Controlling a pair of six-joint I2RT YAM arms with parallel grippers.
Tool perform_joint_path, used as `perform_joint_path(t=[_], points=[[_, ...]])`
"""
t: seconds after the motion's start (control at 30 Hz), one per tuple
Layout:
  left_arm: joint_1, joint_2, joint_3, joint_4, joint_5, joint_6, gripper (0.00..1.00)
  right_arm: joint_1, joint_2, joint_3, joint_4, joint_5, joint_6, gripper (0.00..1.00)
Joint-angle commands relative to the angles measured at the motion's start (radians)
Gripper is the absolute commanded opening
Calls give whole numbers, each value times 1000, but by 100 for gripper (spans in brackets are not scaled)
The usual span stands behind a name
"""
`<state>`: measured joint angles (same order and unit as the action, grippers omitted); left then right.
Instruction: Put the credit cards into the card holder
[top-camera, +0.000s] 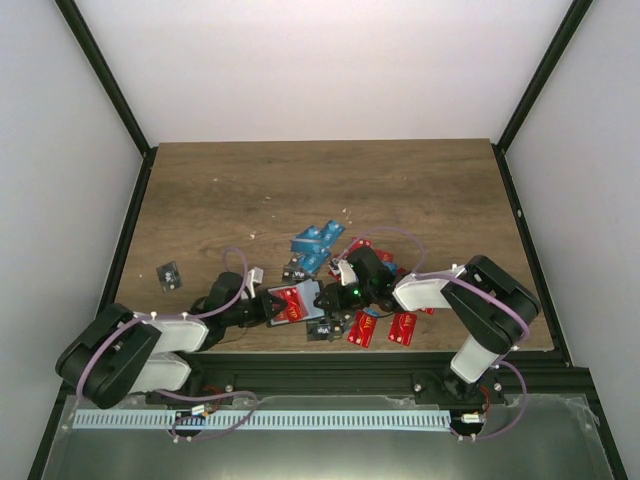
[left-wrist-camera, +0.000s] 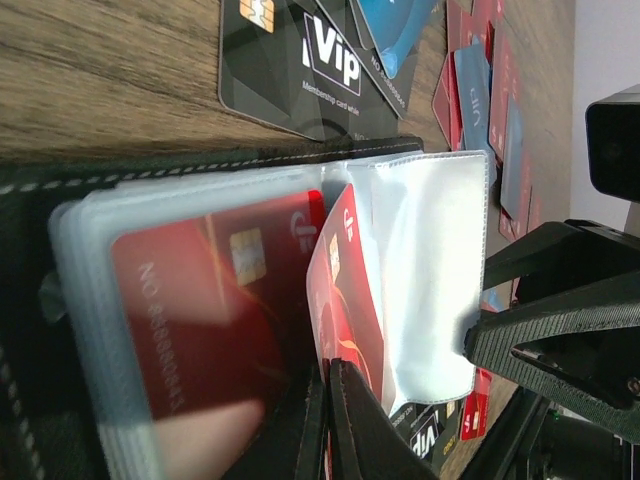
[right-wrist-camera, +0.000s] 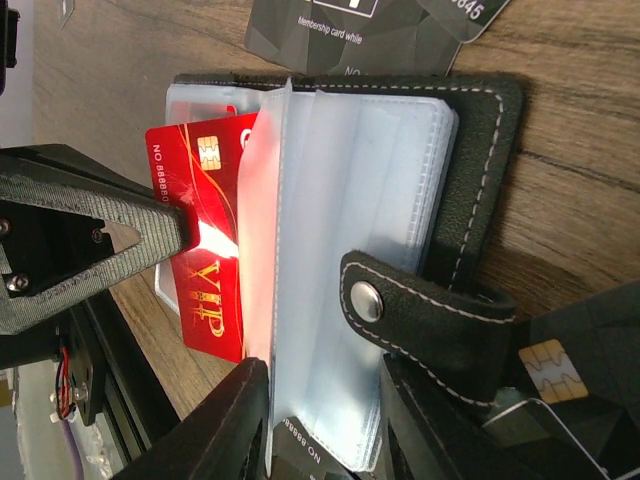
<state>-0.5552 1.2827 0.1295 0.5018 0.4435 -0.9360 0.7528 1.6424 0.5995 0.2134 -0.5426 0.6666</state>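
Observation:
The card holder (right-wrist-camera: 480, 150) lies open on the wood, its clasp tab (right-wrist-camera: 420, 310) folded over the clear sleeves (right-wrist-camera: 350, 200). My right gripper (right-wrist-camera: 322, 372) has a jaw on each side of the sleeve stack and is part open. My left gripper (left-wrist-camera: 333, 368) is shut on a red credit card (left-wrist-camera: 345, 290), whose edge sits between two sleeves. The same red card (right-wrist-camera: 205, 290) shows half out of the holder in the right wrist view. Another red card (left-wrist-camera: 200, 330) rests inside a sleeve. From above, both grippers (top-camera: 268, 306) (top-camera: 322, 298) meet at the holder (top-camera: 308, 292).
Loose cards lie around the holder: blue ones (top-camera: 315, 240) behind it, red ones (top-camera: 365, 328) (top-camera: 402, 328) near the front edge, a black one (top-camera: 170, 274) far left, and black VIP cards (left-wrist-camera: 300, 70) beside the holder. Dark frame rails (top-camera: 130, 200) border the table.

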Motion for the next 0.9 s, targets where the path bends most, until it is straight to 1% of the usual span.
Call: perform_joint_path(t=[0.0,0.3,0.47,0.67,0.87], points=[[-6,52,35,6,50,22,4,-5,11,-17,-75,19,-11,34],[-2,120,73,-1,89,80,4,-8,16,-11,-82,24,-12,34],[-1,159,97,21,118,101,4,-12,14,-4,-98,39,-14,36],[-2,219,130,32,157,140,4,-23,-2,-4,-133,87,-21,42],[0,251,133,68,187,141,4,-36,-4,-9,-135,98,-11,48]])
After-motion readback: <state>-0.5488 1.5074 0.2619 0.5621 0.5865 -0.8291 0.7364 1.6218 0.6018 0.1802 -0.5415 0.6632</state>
